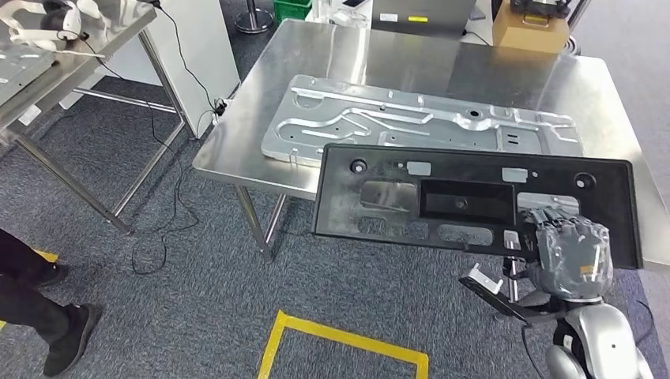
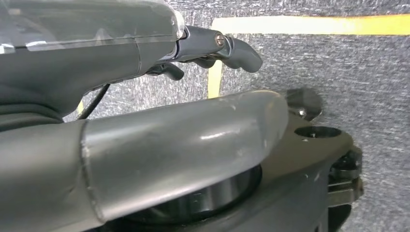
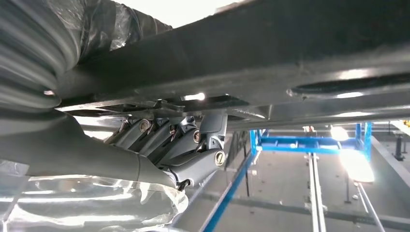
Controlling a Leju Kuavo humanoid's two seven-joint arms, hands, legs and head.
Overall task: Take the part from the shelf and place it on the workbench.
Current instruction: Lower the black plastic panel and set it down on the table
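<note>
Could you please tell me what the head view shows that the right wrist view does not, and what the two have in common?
Head view alone: the steel workbench with a silver metal plate lying on it, the yellow floor tape and a cardboard box. Right wrist view alone: blue framing and bright lights, seen from beneath. Both: the black panel gripped along its edge by the right hand, whose fingers lie over its upper face.

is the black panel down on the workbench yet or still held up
Held up: the right hand grips the black panel at its lower edge, part of it hanging over the floor off the workbench.
</note>
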